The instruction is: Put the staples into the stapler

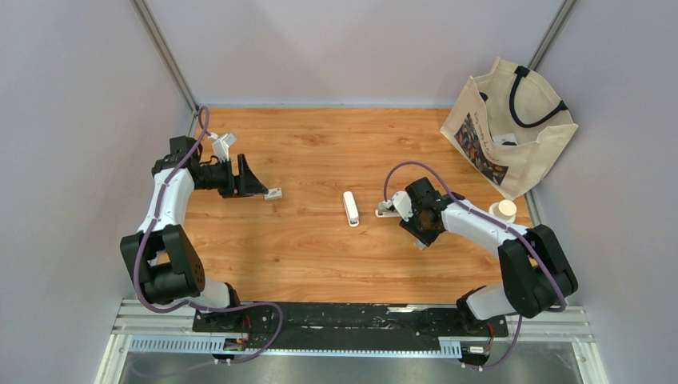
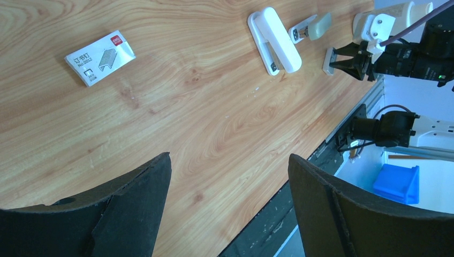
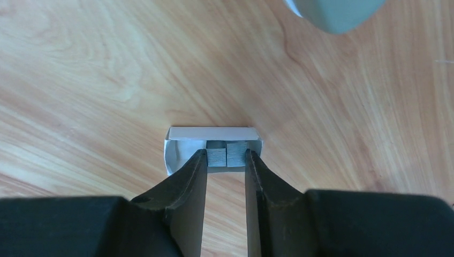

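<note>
Left gripper (image 2: 229, 160) is held above the bench (image 1: 320, 264), jaws wide open, nothing gripped. Staple box (image 2: 100, 57) is laid just ahead of it. White stapler (image 1: 350, 208) is laid mid-bench. Right gripper (image 3: 226, 154): jaws closed on the staples (image 3: 217, 156), seated in a white tray (image 3: 211, 133) just right of the stapler.

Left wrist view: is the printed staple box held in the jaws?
No, the printed staple box lies flat on the wooden table, apart from the wide-open left jaws.
</note>
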Action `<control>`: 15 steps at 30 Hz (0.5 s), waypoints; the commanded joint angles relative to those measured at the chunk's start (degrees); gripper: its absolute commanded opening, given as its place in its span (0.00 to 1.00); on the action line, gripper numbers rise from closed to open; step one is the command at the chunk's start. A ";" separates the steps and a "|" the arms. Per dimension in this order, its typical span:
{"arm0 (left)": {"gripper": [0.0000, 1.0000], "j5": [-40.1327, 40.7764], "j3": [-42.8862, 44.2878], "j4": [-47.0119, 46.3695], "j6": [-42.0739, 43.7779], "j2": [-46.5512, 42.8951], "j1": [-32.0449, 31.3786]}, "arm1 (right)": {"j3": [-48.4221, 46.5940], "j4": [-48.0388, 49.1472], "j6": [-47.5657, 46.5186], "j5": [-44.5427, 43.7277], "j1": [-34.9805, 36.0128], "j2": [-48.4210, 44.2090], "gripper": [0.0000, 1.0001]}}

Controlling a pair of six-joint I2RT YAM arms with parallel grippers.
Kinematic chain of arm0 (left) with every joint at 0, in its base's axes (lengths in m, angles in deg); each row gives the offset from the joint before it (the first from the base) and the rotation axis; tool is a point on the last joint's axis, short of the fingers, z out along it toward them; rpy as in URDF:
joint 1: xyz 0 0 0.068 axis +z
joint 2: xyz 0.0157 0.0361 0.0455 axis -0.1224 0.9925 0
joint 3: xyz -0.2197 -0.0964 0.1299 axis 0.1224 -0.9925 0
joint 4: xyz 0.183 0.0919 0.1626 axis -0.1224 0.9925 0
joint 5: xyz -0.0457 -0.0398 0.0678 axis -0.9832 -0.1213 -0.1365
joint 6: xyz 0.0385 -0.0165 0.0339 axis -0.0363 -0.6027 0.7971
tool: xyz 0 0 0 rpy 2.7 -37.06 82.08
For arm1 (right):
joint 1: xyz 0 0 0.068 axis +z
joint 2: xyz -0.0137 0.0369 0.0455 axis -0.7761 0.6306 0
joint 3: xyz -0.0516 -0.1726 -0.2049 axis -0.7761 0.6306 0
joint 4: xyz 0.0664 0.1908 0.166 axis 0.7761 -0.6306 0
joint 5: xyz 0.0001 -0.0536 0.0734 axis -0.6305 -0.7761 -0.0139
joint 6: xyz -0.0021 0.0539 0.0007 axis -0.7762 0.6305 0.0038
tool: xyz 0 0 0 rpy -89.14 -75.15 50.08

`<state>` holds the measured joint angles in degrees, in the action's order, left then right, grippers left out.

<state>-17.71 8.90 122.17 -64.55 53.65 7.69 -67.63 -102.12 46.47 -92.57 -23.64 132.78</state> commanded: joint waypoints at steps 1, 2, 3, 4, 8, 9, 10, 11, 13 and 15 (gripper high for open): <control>0.88 -1.77 -0.24 -1.21 -0.73 -1.83 0.57 | -1.59 2.16 1.07 -2.14 -1.34 -2.41 0.27; 0.88 -1.86 -0.24 -1.13 -0.73 -1.92 0.57 | -1.58 2.33 0.98 -2.14 -1.51 -2.67 0.27; 0.88 -1.94 -0.24 -1.21 -0.65 -1.92 0.57 | -1.58 2.33 1.07 -2.22 -1.69 -3.02 0.27; 0.88 -1.86 -0.24 -1.13 -0.65 -1.92 0.57 | -1.67 2.33 0.98 -2.31 -1.78 -3.20 0.27; 0.88 -1.86 -0.15 -1.21 -0.65 -1.92 0.57 | -2.29 1.63 1.33 -1.26 -1.87 -4.87 0.27; 0.88 -1.86 -0.24 -1.13 -0.65 -1.92 0.57 | -2.64 1.28 1.60 -0.47 -1.95 -5.39 0.27; 0.88 -1.86 -0.24 -1.21 -0.65 -1.83 0.57 | -3.16 0.76 1.77 0.32 -1.87 -5.84 0.27; 0.88 -1.77 -0.24 -1.21 -0.65 -1.83 0.57 | -3.60 0.49 1.95 0.93 -1.87 -6.36 0.27; 0.88 -1.86 -0.24 -1.21 -0.65 -1.66 0.57 | -4.48 -0.39 2.30 1.82 -1.95 -6.80 0.27; 0.88 -1.86 -0.15 -1.39 -0.65 -1.66 0.66 | -5.62 -1.27 3.00 5.15 -1.78 -6.37 0.27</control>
<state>-17.80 8.90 122.17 -64.55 53.65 7.69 -69.38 -102.58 47.70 -92.15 -25.39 127.97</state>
